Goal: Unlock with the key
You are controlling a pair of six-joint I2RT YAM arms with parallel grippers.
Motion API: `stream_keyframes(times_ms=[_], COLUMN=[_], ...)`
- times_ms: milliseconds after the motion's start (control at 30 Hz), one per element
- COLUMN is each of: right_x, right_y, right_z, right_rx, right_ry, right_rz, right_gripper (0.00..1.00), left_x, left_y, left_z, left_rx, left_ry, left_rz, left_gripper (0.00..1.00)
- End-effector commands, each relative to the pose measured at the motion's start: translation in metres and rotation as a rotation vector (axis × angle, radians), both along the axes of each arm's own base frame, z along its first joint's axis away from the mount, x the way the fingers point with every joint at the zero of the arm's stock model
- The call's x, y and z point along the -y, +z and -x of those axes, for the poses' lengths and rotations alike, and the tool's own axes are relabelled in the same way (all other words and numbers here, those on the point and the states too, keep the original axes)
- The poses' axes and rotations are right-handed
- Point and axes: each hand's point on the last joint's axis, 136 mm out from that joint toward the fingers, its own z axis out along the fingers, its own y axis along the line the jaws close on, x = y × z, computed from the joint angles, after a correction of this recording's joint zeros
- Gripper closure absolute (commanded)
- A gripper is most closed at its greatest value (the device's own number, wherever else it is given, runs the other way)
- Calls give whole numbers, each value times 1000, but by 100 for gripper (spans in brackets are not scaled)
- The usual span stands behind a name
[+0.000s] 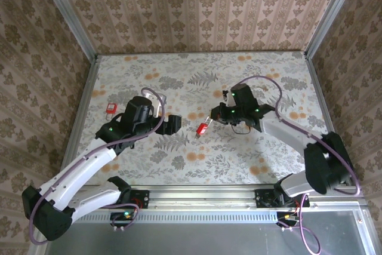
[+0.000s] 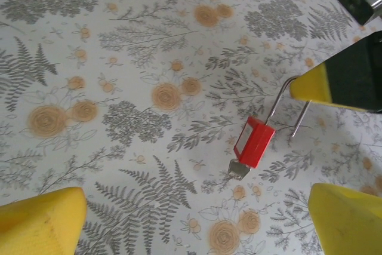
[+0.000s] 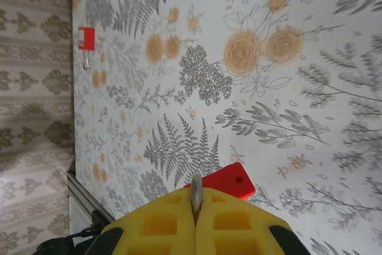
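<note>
Floral-print table cover (image 1: 250, 159), boxed in by damask-papered walls. Near table centre, between the two arms: small red plastic-bodied padlock (image 2: 253, 141) with a thin steel wire shackle (image 2: 276, 103). Held clear of the cover. Small silver key (image 2: 239, 170) protruding from the base of the body. One shackle leg entering the body, the other ending free beside it: judged already sprung open.

At the right gripper (image 3: 196, 207): yellow pads pressed fully together, pinching the shackle at the pad seam, red body just beyond the tips. At the left gripper (image 2: 191, 225): pads spread wide, nothing between them, poised just beside the key end of the padlock.

Handling, as judged:
- Light, rigid, smooth-sided; prone to pivoting in the grip under a side push.
- Thin wire shackle: weak hold against rotation. Expect body swing during any key turn.
- Grasp the key by its flat bow, pads across both faces; rotate about the key axis.
- Moderate squeeze only: risk of bending or dislodging so small a key.

Well apart, near the left table edge: second small red item with a metal stub (image 1: 110, 107); identity not discernible.
</note>
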Motion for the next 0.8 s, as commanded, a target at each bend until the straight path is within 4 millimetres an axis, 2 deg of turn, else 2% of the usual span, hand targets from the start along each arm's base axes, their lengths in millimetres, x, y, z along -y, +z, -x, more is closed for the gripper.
stream_keyframes(times_ms=[0,200,400,567,767], right_x=[-36,-88,-119,-129,-129], right_y=[28,30,16,-1,-17], right_z=[-18,-30,-43,-43,-37], right_rx=[101,105,75,56,27], right_ry=[81,164,196,216,217], right_rz=[-84,-156,-235,-248,-252], right_gripper=[100,100,100,100,100], left_x=[-19,-32,-49,-51,-52], left_y=[-4,-6,-31,-40,-54], left_z=[1,6,12,12,14], left_rx=[-18,-19,-64,-79,-108], left_ry=[68,93,139,156,158], left_rz=[-45,-64,-144,-150,-174], left_gripper=[4,4,4,5,6])
